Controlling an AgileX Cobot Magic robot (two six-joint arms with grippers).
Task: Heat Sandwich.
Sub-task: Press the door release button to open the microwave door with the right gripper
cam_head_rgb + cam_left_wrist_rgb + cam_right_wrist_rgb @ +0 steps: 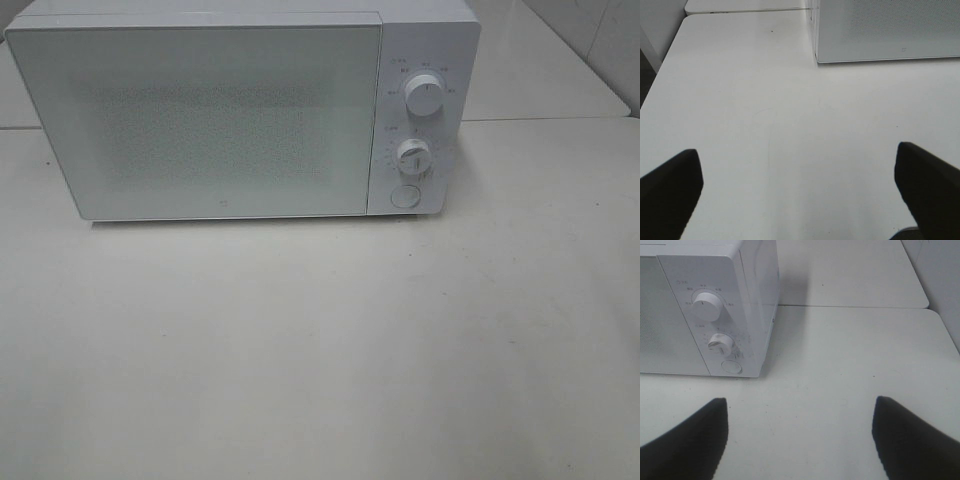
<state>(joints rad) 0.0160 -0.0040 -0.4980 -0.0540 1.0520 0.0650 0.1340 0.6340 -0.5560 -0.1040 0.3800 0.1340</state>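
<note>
A white microwave [230,115] stands at the back of the table with its door shut. Its control panel carries two knobs, upper [426,97] and lower [412,156], above a round button [404,195]. The sandwich is out of view. Neither arm shows in the exterior high view. In the left wrist view my left gripper [799,187] is open over bare table, the microwave's [885,30] lower left corner beyond it. In the right wrist view my right gripper [800,432] is open with nothing between its fingers, in front of and to the right of the microwave's [705,310] control panel.
The white table [320,350] stretches in front of the microwave. A second table [540,60] abuts behind on the right, with a seam between them. A wall [940,270] rises at the far right. The table's left edge [655,75] shows in the left wrist view.
</note>
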